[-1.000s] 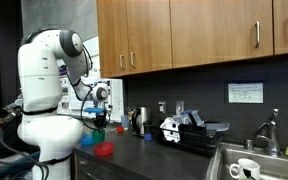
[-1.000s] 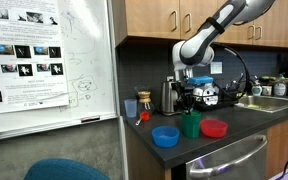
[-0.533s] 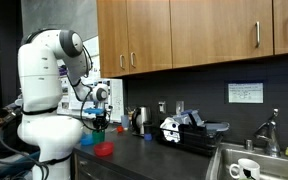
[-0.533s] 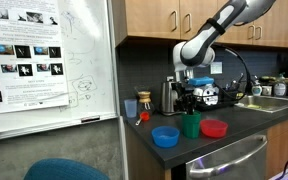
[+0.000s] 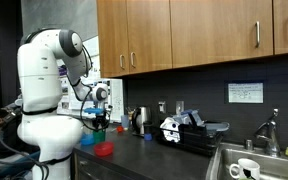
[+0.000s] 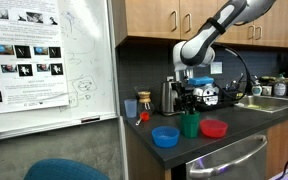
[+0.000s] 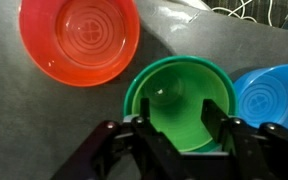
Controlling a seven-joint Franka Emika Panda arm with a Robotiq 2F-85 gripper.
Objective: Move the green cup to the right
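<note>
The green cup [image 7: 179, 100] stands upright on the dark counter between a flat red bowl [image 7: 79, 40] and a blue dish [image 7: 274, 95]. In the wrist view my gripper [image 7: 179, 120] hangs straight over the cup's mouth. Its two black fingers [image 7: 144, 120] stand apart over the green inside, and I see nothing pinched between them. In an exterior view the cup [image 6: 191, 126] sits under the gripper [image 6: 191, 108], with the red bowl [image 6: 215, 128] on one side and the blue dish [image 6: 165, 136] on the other.
A black dish rack [image 6: 199, 92] and a metal jug [image 6: 169, 97] stand behind the dishes. A small orange cup [image 6: 131, 108] sits near the whiteboard [image 6: 44, 60]. The sink [image 5: 254, 160] with a white mug lies far along the counter. The counter's front edge [image 6: 199, 150] is close.
</note>
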